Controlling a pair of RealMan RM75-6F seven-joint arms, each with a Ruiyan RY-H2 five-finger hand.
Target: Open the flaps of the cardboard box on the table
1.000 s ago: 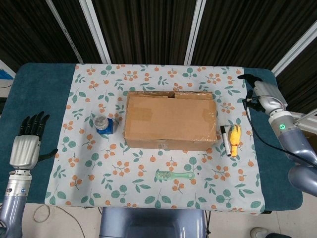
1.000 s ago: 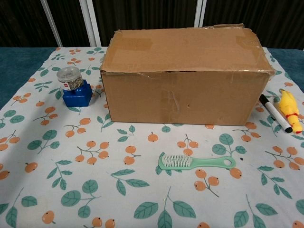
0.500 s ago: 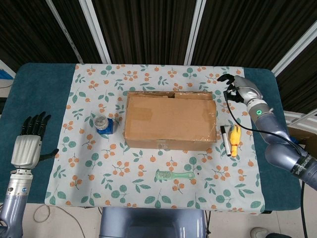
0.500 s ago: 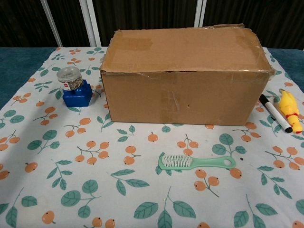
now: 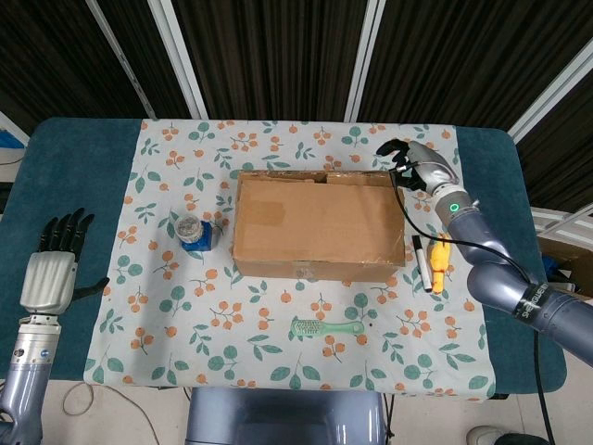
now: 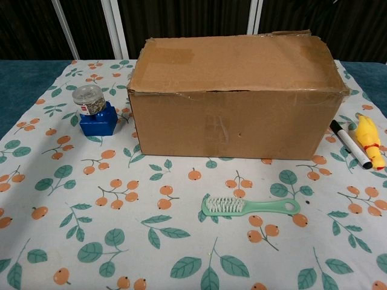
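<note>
Head view shows the right robot hand (image 5: 419, 163) has swung in from the tabletop's right edge over the last second and now hovers just off the cardboard box's (image 5: 318, 225) far right corner, at about 2 o'clock from the box's centre, fingers partly curled and holding nothing. The left robot hand (image 5: 51, 270) has not moved: it sits at 9 o'clock on the teal tabletop (image 5: 79, 167), fingers extended and apart, empty. The box itself is unchanged, resting mid-cloth on the floral tablecloth (image 5: 185, 306) with its top flaps down and taped; a narrow gap shows along the far edge. In the chest view the box (image 6: 236, 99) fills the middle, closed, its front face creased. At 3 o'clock from it lie a black marker (image 5: 422, 260) and a yellow rubber chicken (image 5: 439, 260); at 9 o'clock a blue-based jar (image 5: 193, 233); at 6 o'clock a green brush (image 5: 326, 327).
</note>
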